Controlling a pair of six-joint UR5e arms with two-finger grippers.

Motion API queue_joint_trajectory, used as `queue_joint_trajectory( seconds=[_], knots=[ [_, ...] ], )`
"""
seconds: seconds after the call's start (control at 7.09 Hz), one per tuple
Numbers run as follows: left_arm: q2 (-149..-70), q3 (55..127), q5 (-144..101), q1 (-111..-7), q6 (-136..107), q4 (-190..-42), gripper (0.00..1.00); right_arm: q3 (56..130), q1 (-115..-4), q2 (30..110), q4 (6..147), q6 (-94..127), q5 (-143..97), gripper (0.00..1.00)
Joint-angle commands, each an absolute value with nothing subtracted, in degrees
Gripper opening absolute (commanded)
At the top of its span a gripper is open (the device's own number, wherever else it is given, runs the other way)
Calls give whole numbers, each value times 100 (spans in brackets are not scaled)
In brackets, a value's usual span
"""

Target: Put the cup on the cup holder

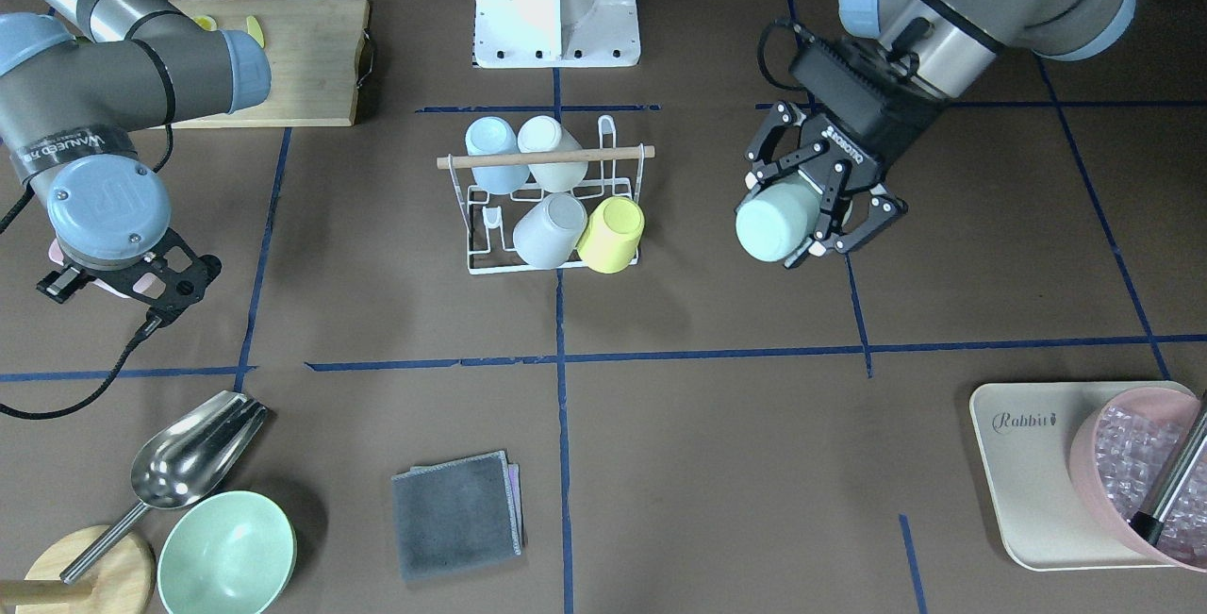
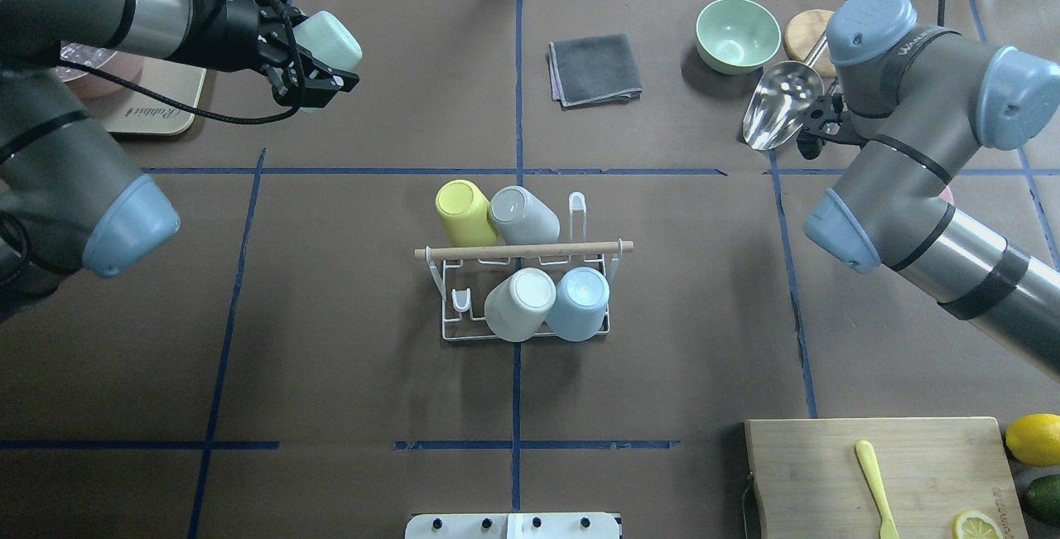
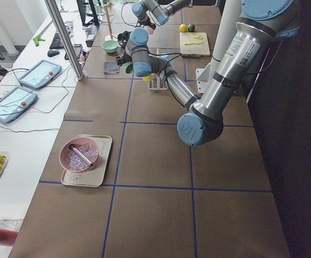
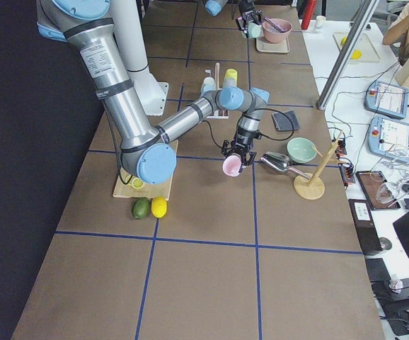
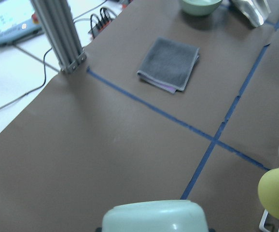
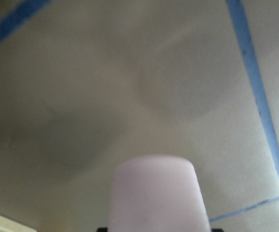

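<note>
The left pincer [image 1: 818,208] is clamped across the wall of a smooth pale mint-green cup [image 1: 775,224], held clear of the table [image 1: 717,463]. The small white wire cup holder with its wooden rod handle [image 1: 603,155] stands well off to the pincer's side (some prongs [image 1: 489,215] look free). Likely light, rigid, slick: grip mid-wall. The right pincer [image 4: 234,159] grips a pale pink cup [image 4: 231,168].

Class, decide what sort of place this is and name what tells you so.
Probably a robotics lab: the left gripper holds a green cup, the right gripper a pink cup, and control tablets lie on the side bench.
</note>
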State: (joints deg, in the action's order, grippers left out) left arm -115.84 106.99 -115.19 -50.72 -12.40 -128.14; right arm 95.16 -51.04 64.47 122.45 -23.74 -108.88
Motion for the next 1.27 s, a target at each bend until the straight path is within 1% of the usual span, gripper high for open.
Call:
queue_joint_trajectory(
  seconds=[0.0, 0.28, 0.42, 0.56, 0.85, 0.99, 1.13],
  knots=[
    [-10928, 11528, -10272, -4450, -1783, -13987, 4, 9545, -5220, 6468, 10555, -2119, -12097, 1],
    [-10531, 12065, -9156, -3678, -1845, -14763, 4, 9431, -5387, 6495, 9017, -1577, -13344, 1],
    [-10434, 12120, -8358, -3100, -1837, -15375, 4, 9352, -5440, 6504, 7721, -868, -13551, 1],
    [-10302, 12111, -7810, -2598, -1785, -16016, 4, 8951, -5432, 6487, 6151, -235, -13561, 1],
    [-10109, 12006, -7489, -2155, -1758, -17055, 4, 7958, -5344, 6364, 2985, 1328, -13440, 1],
    [-10081, 11893, -7488, -2136, -1279, -17442, 4, 7919, -5326, 6302, 2109, 1928, -13169, 1],
    [-10125, 11544, -7488, -2092, -1005, -17873, 4, 7928, -5291, 6223, 1318, 2525, -12888, 1]
  ],
)
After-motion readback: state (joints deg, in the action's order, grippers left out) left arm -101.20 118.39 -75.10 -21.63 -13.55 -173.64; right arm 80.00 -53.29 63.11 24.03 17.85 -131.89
